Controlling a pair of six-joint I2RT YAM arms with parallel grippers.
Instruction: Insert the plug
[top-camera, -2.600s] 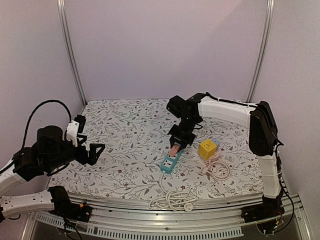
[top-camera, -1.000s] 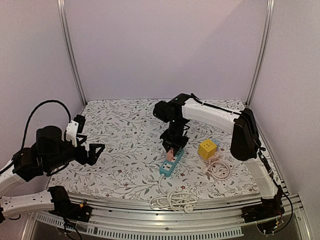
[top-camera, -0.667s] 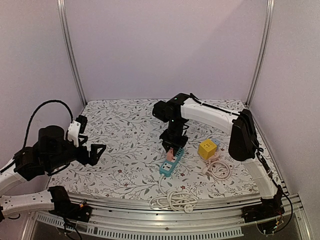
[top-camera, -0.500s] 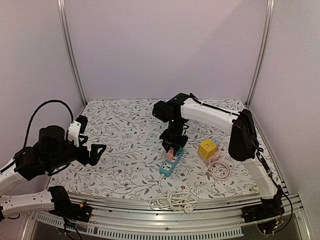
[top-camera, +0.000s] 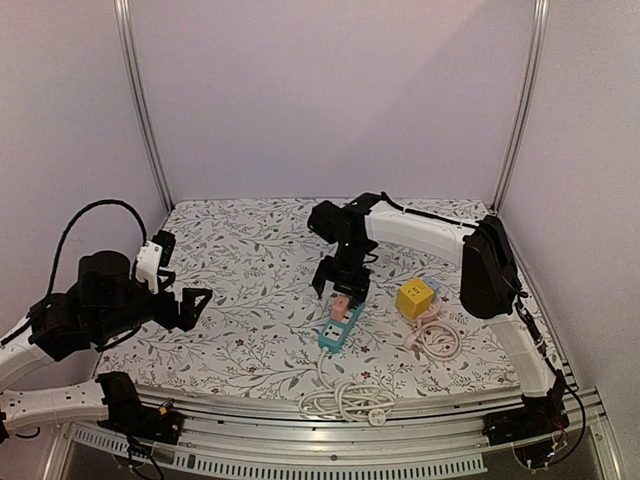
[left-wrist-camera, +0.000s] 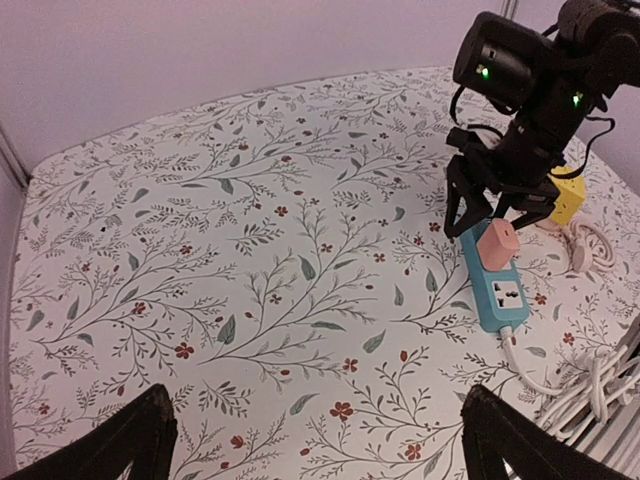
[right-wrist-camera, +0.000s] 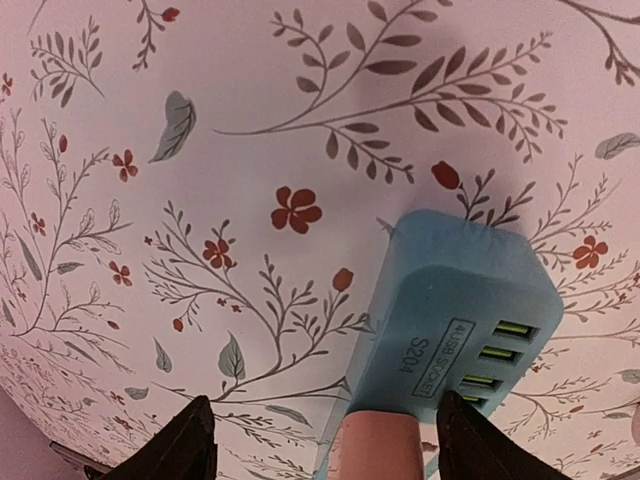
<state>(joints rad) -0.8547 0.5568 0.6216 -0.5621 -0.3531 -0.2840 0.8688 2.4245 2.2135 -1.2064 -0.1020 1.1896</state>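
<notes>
A pink plug (top-camera: 341, 304) stands upright in the middle of the blue power strip (top-camera: 338, 328), which lies on the floral table. My right gripper (top-camera: 338, 285) hangs just above it, open, one finger on each side of the plug and apart from it. In the right wrist view the plug (right-wrist-camera: 383, 452) rises between the spread fingers (right-wrist-camera: 188, 442), with the strip's USB end (right-wrist-camera: 460, 300) beyond. In the left wrist view the plug (left-wrist-camera: 497, 240) shows seated on the strip (left-wrist-camera: 500, 295). My left gripper (top-camera: 195, 303) is open and empty at the left.
A yellow cube (top-camera: 414, 297) sits right of the strip, with a white coiled cable (top-camera: 437, 338) beside it. The strip's white cord lies bundled (top-camera: 350, 400) near the table's front edge. Metal frame posts stand at the back corners.
My right gripper has opened off the pink plug. The plug stays standing in the strip. The left arm has not moved.
</notes>
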